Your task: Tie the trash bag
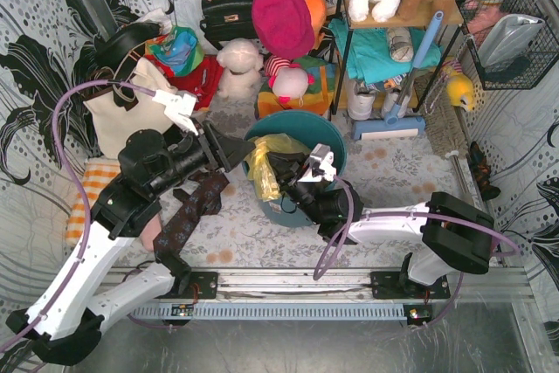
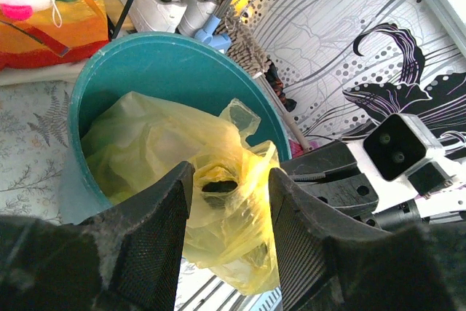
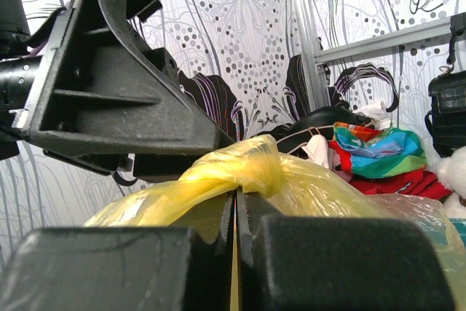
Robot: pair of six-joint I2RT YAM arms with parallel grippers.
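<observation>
Straddling the bunched top of the trash bag (image 2: 145, 143), the left pincer (image 2: 229, 180) has its jaws partly apart, one dark, mesh-textured finger (image 2: 156, 245) on each side of a puffy loop of plastic. The film brushes both inner faces, but I cannot tell whether they press it. The right pincer (image 3: 235, 198) is closed tight, with a thin sliver of yellow film caught between its ribbed faces. A twisted, rope-like roll of the bag lies just above its tips.

The bag is thin, glossy, wrinkled yellow-green plastic. It sits in the round teal bucket (image 2: 167, 56), and its gathered neck spills over the near rim. The bucket's wall is smooth plastic, and it stands on the surface (image 1: 253, 233), which has a pale patterned cover.
</observation>
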